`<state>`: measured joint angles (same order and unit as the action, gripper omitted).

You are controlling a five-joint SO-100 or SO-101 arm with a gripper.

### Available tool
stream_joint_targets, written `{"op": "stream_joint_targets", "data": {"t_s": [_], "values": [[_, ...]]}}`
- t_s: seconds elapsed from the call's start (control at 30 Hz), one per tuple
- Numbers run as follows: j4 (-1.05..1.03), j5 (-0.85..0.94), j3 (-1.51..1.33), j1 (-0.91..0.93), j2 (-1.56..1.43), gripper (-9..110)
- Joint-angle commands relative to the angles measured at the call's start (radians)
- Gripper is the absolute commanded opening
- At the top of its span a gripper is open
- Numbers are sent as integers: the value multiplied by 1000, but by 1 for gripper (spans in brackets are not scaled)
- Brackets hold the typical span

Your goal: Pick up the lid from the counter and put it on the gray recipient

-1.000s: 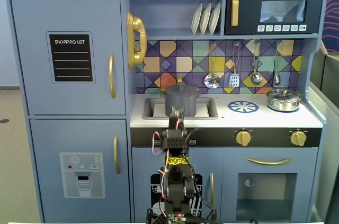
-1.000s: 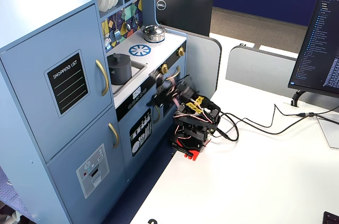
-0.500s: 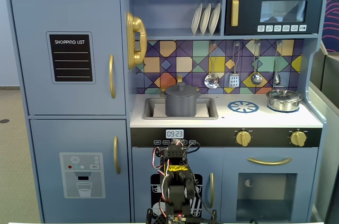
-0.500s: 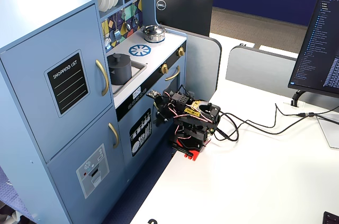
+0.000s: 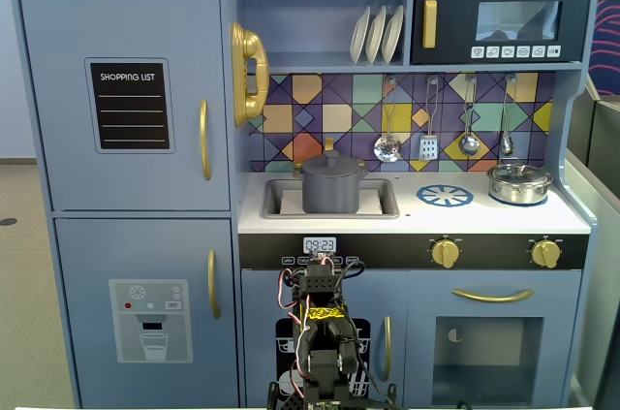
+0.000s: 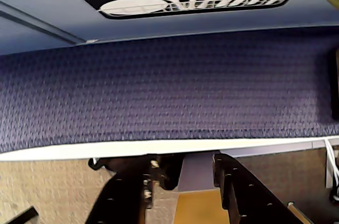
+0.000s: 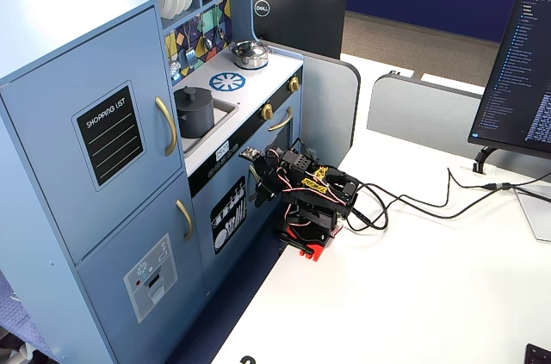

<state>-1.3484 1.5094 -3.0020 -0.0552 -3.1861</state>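
Note:
The gray recipient point(image 5: 332, 193) stands in the sink of the toy kitchen's counter. The dark-gray lid point(image 5: 332, 166) with its small knob lies on top of it. Both also show in the other fixed view, the pot point(image 7: 195, 116) with the lid point(image 7: 194, 94) on it. My arm point(image 5: 321, 332) is folded low in front of the kitchen, well below the counter. My gripper point(image 6: 193, 173) points down past the table's white edge point(image 6: 79, 150), its jaws a little apart and empty. It shows in a fixed view point(image 7: 258, 185) near the dishwasher door.
A shiny steel pot point(image 5: 519, 182) with its lid stands on the counter's right side, next to a blue burner point(image 5: 445, 196). Utensils point(image 5: 429, 143) hang above. Purple carpet point(image 6: 169, 91) lies between table and kitchen. A monitor point(image 7: 521, 71) and cables are on the table.

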Motion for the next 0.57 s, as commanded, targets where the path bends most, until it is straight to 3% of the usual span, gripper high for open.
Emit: {"op": "stream_joint_targets", "data": {"t_s": [0.0, 0.53], "values": [[-181, 2, 0, 20, 8, 5], [-181, 2, 0, 20, 8, 7]]}}
